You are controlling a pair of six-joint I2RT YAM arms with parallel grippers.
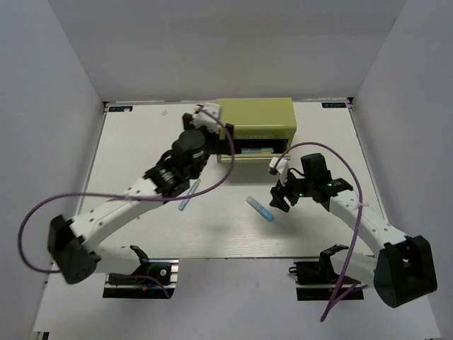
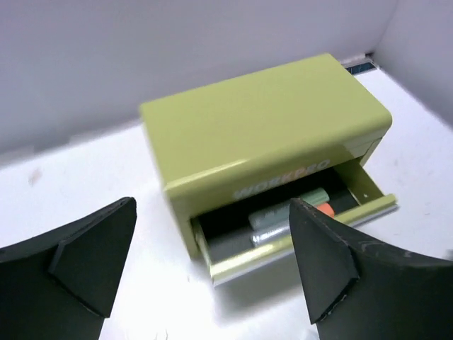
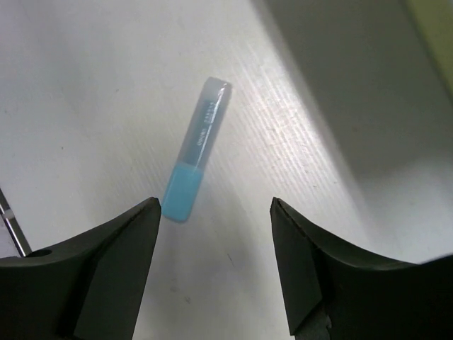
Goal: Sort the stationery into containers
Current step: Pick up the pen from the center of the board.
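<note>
Jaws both spread, empty; blue pen point(image 3: 196, 152) on table point(image 3: 85, 85) just beyond right jaws, chest point(image 2: 262, 120) before left jaws, drawer point(image 2: 237, 263) open.

White shells on left arm point(image 1: 117, 209) and right arm point(image 1: 364, 219), black joints and bases, a purple cable point(image 1: 22, 228) looping off each; fingers point(image 2: 85, 255) matte black wedges

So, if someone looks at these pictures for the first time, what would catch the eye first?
First comes the olive-green chest at the far side of the table. Its drawer is pulled open, with a green-tipped pen and an orange-tipped pen inside. Next is the blue pen, lying on the table just ahead of the open right gripper.
</note>
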